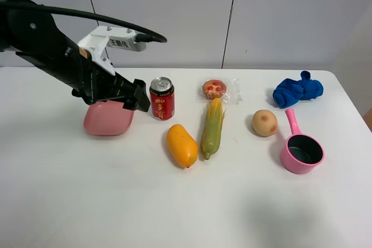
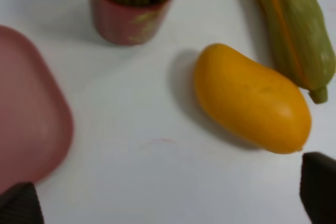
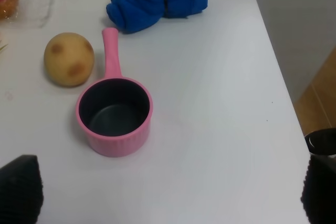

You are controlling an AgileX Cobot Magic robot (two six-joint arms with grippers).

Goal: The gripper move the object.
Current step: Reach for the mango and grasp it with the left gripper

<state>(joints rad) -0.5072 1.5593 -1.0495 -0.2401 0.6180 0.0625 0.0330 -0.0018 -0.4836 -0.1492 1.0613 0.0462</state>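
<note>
The mango [image 1: 181, 145] lies flat near the middle of the table [image 1: 87, 201], a little toward the left edge and nearer the front edge than the can [image 1: 162, 98]. The left gripper [image 2: 167, 199] hangs above the table between the plate [image 1: 108, 118] and the can, short of the mango. Its jaws are spread wide and hold nothing. The right gripper [image 3: 168, 192] is also spread wide and empty, above the right side of the table near the pot [image 3: 114, 116], well apart from the mango.

The nearest hazard is the can. In the high view the left gripper sits just beside it, so a sideways sweep toward the mango would probably clip it and tip it over. It looks tall and narrow enough to fall easily.

The corn [image 1: 213, 127] is the second hazard. Its stalk end lies just beside the mango's front end, and I cannot tell whether they touch. With the jaws this wide, the finger on that side may come down on the husk or shove the cob away.

The mango itself is smooth and oval. A grip near either tapered end would likely squeeze it out, and a low nudge from one finger before closing could roll it toward the front edge. Closing across its thick middle looks safest.
</note>
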